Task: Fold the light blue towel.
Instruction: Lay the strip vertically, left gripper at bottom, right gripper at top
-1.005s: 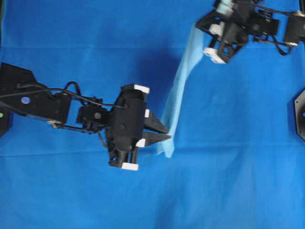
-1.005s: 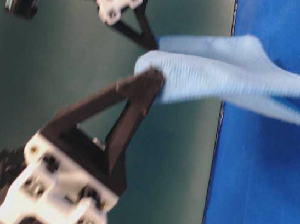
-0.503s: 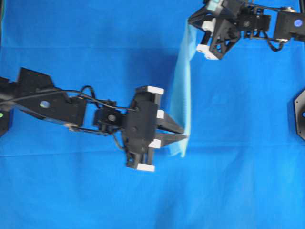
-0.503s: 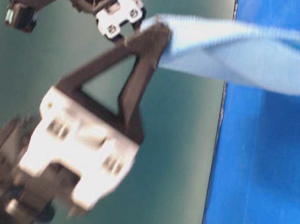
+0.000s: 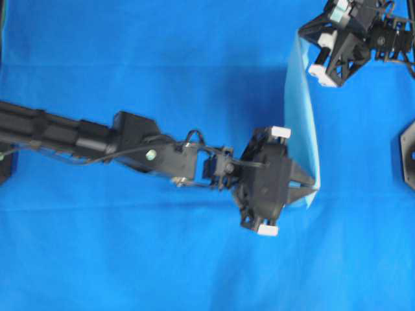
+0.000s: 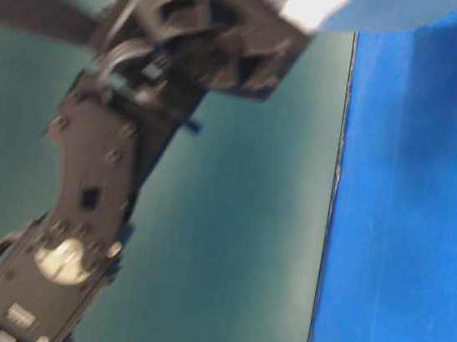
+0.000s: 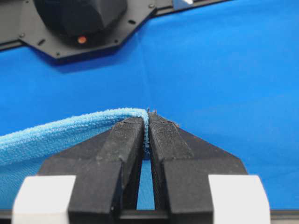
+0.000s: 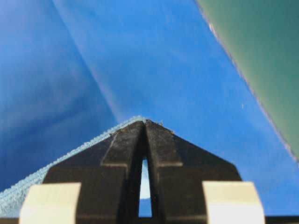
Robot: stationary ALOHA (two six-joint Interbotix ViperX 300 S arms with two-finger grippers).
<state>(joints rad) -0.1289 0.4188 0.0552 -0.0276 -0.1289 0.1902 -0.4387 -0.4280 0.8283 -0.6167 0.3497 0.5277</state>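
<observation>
The light blue towel hangs as a narrow strip stretched between my two grippers, above the dark blue table cover. My left gripper is shut on its near corner; in the left wrist view the towel edge runs from the left into the closed gripper. My right gripper is shut on the far corner at the top right; in the right wrist view the towel hem leads into the closed gripper. In the table-level view only a pale bit of towel shows at the top.
The dark royal-blue table covering spans the overhead view. A black arm base sits at the right edge and also shows in the left wrist view. The left arm fills the table-level view. The table's edge meets a green wall.
Both grippers have moved to the right, carrying the towel with them. The left arm has stretched far out across the table, and the towel strip now hangs further right.
</observation>
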